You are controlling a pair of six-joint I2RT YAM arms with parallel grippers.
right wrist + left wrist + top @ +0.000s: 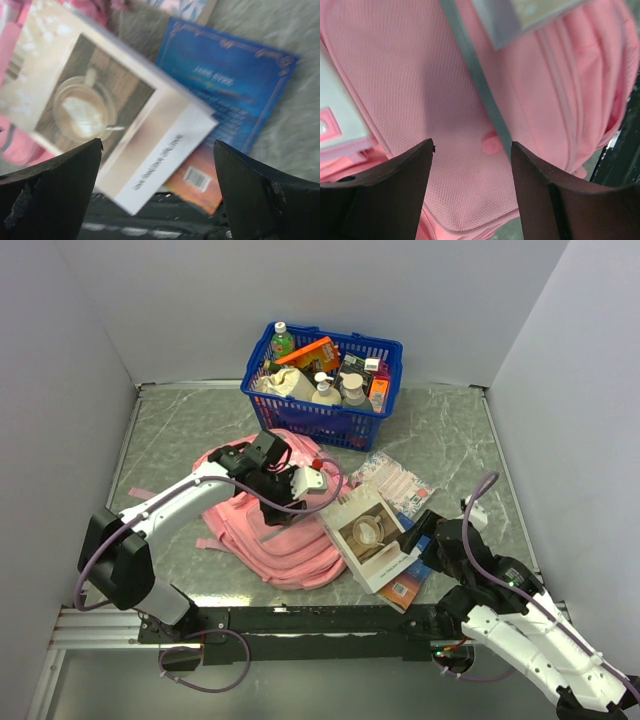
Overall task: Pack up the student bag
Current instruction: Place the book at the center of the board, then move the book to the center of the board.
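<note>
Grey marbled table (170, 440) carries the student bag (255, 530) left of centre; the left gripper (471, 145) hangs over it, jaws apart and empty. Right gripper (158, 144) gapes wide above a coffee-cover book (95, 100), near right.

student bag (290, 545): soft pink backpack, lying flat and slumped on the tabletop (170, 440), left of centre in the top view. Fabric is rumpled, with stacked curved seams toward its lower edge. Pink strap ends stick out on the left side. The left wrist view is nearly all pink mesh panel, with a grey strip running diagonally across it. In the right wrist view only pink slivers show at the left edge.
</note>
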